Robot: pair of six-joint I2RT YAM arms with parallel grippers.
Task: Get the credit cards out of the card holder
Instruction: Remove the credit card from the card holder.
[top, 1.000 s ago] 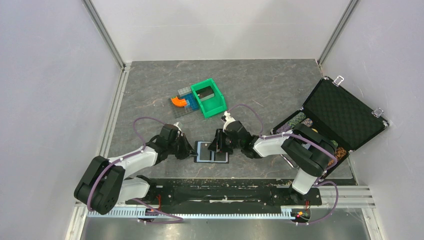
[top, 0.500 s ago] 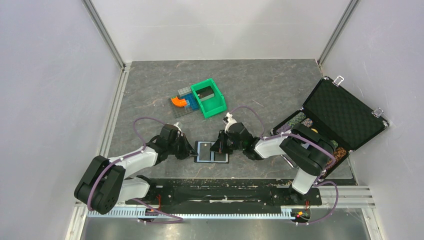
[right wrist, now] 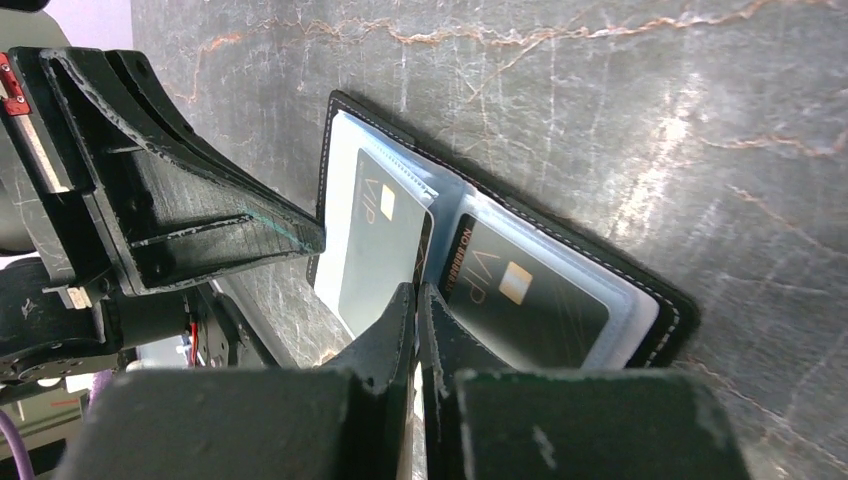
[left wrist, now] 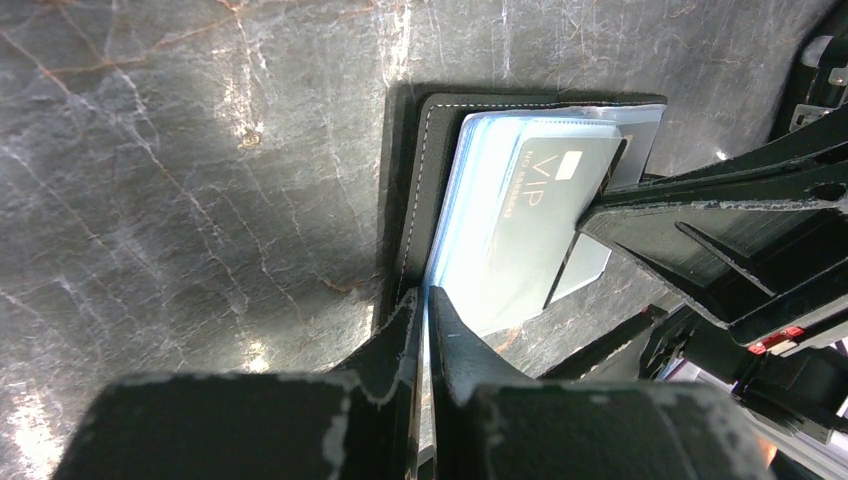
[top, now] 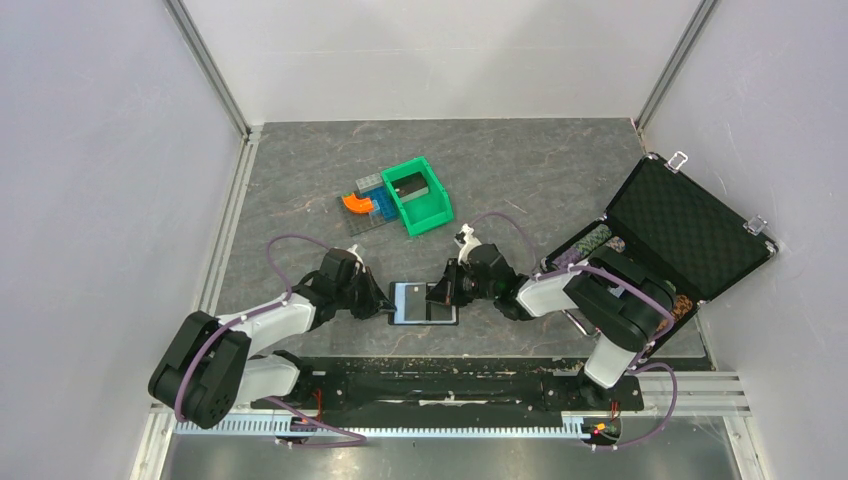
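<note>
With the card holder (top: 410, 302) lying open on the tabletop (top: 540, 180) between the arms, the left claw (left wrist: 425, 300) is clamped on its left edge, and the right claw (right wrist: 417, 292), closed, looks to be nipping one credit card (right wrist: 380, 245) at the fold, so next I'd expect a steady pull outward.

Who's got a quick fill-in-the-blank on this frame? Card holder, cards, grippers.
1. The card holder lies ___, both panels face up.
2. Each visible card bears the letters ___.
3. Open or shut: the left gripper, pinching the card holder's edge, is ___.
4. The right gripper appears shut on the edge of a ___.
Missing words: open; VIP; shut; card.
</note>
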